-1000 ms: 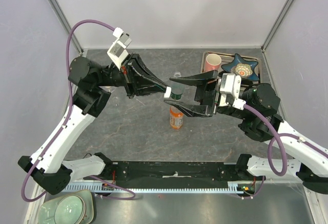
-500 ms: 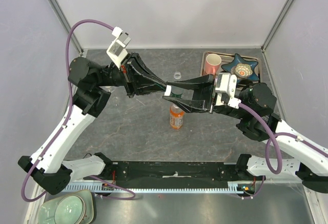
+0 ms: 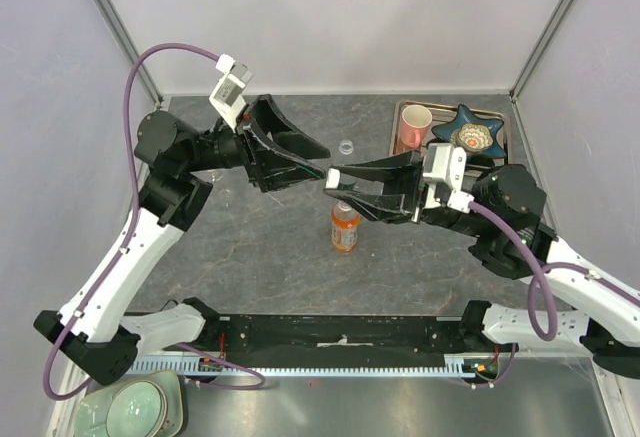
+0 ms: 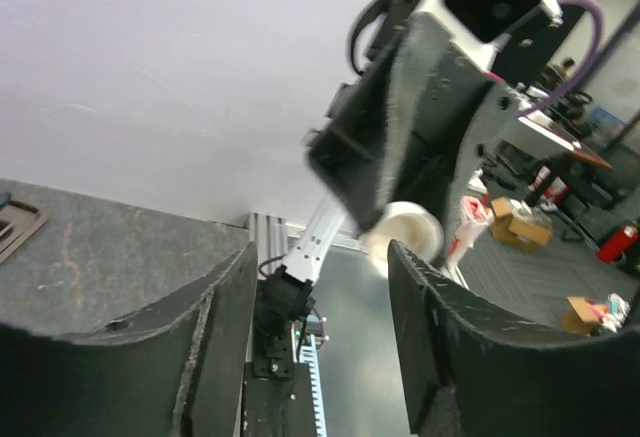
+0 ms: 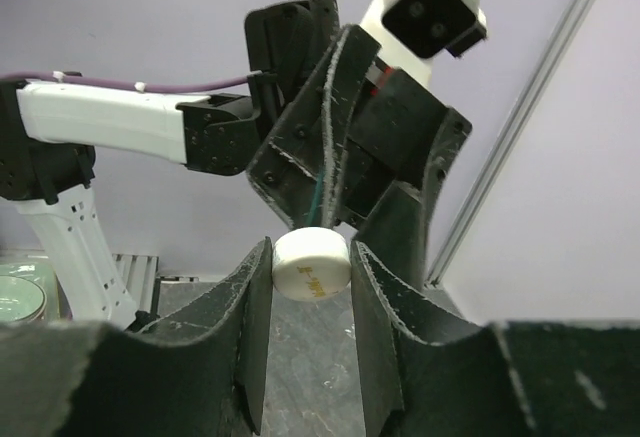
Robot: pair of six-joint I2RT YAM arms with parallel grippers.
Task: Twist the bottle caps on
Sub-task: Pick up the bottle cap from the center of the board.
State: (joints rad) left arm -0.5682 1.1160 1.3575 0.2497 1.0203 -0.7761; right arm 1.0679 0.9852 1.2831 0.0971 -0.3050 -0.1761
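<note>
A white cap [image 5: 312, 265] is pinched between the two fingers of the right gripper [image 3: 335, 179], which is clenched on its rim with the cap's flat face turned toward the right wrist camera. The left gripper [image 3: 324, 160] is seen released, its jaws standing apart and empty, directly facing the right gripper and just beside it. In the top view the cap is held in the air just beyond the orange bottle [image 3: 344, 232], a little to that bottle's far side and clear of its neck. The step in hand is judged to be the carrying of a cap to a bottle, with the cap now resting in the right gripper alone. For the next move the cap would need to be turned so that its open side faces down, brought over the orange bottle's mouth, set squarely on the thread and then twisted (whether that bottle's neck is bare cannot be told from above, since the right gripper's fingers lie partly over it). It may also be required that the bottle be steadied by the free left gripper while the cap is turned. A tiny clear bottle [image 3: 347, 146] stands on the table [image 3: 260, 247] well beyond the orange bottle, and a pink mug [image 3: 414, 123] is set farther off to its far right.
</note>
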